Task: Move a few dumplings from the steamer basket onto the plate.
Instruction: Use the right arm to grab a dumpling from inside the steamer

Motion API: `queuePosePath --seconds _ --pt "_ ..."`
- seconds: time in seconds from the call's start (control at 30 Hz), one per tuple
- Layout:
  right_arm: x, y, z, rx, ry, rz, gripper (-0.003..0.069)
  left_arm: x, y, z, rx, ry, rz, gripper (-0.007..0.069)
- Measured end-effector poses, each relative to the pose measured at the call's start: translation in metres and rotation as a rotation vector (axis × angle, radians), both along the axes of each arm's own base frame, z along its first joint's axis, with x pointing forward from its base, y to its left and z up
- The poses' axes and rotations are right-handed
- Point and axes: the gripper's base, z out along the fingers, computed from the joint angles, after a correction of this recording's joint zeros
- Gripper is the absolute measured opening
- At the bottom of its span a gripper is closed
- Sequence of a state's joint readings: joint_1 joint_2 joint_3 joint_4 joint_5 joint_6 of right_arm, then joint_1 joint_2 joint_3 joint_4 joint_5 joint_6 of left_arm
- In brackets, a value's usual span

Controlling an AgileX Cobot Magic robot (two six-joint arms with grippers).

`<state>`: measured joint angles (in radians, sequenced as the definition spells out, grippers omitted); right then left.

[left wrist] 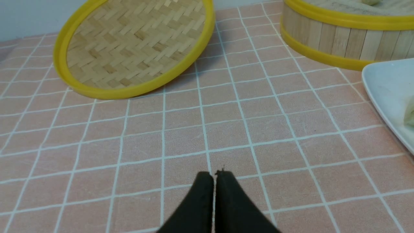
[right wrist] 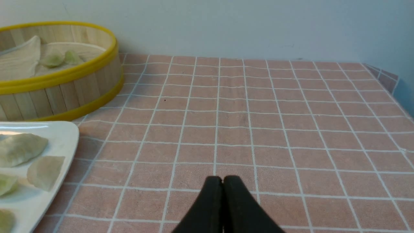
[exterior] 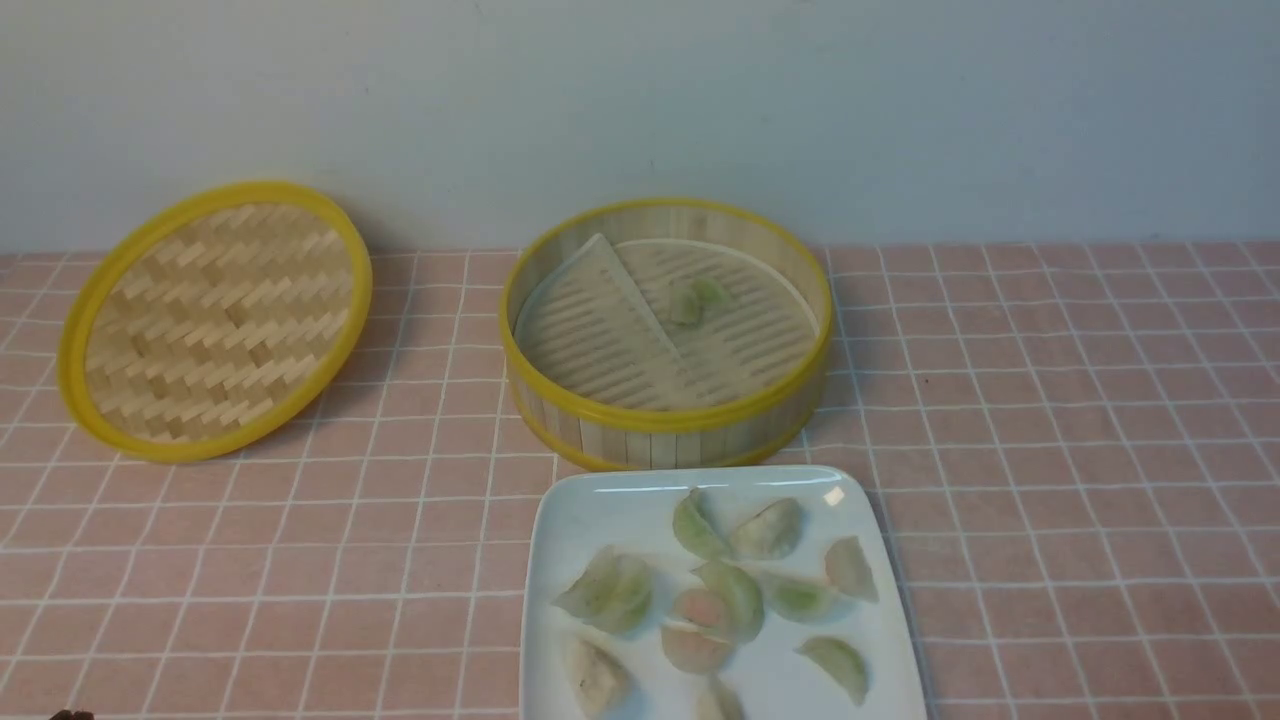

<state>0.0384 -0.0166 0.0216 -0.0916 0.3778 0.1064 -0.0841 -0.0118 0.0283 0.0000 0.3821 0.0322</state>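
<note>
The steamer basket (exterior: 665,418) stands at the table's middle back; two pale green dumplings (exterior: 697,299) lie on its slatted floor beside a folded white liner (exterior: 590,320). The white plate (exterior: 580,510) sits just in front of it and holds several dumplings (exterior: 735,595). My left gripper (left wrist: 214,174) is shut and empty, low over the tablecloth, left of the plate (left wrist: 385,84) and basket (left wrist: 336,38). My right gripper (right wrist: 222,178) is shut and empty, low over the cloth, right of the plate (right wrist: 66,136) and basket (right wrist: 61,90). Neither gripper shows clearly in the front view.
The flat woven bamboo lid (exterior: 215,320) with a yellow rim leans at the back left; it also shows in the left wrist view (left wrist: 136,48). A pink checked tablecloth (exterior: 1050,450) covers the table. A pale wall (exterior: 640,100) runs along the back.
</note>
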Motion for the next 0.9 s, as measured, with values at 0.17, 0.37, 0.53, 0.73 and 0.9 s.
queuePosePath --seconds 0.17,0.37,0.53,0.73,0.9 --pt "0.002 0.003 0.015 0.307 -0.176 0.004 -0.0014 0.000 0.000 0.000 0.000 0.000 0.000 -0.0006" --pt "0.000 -0.001 0.034 0.724 -0.378 -0.013 -0.0014 0.000 0.000 0.000 0.000 0.000 0.000 -0.0006" --pt "-0.001 -0.004 0.040 0.770 -0.453 -0.023 -0.0014 0.000 0.000 0.000 0.000 0.000 0.000 -0.0006" --pt "-0.001 0.003 0.068 0.684 -0.320 0.017 -0.0014 0.000 0.000 0.000 0.000 0.000 0.000 -0.0006" --pt "0.038 0.013 0.116 0.408 0.124 0.026 -0.0014 0.000 0.000 0.000 0.000 0.000 0.000 -0.0006"
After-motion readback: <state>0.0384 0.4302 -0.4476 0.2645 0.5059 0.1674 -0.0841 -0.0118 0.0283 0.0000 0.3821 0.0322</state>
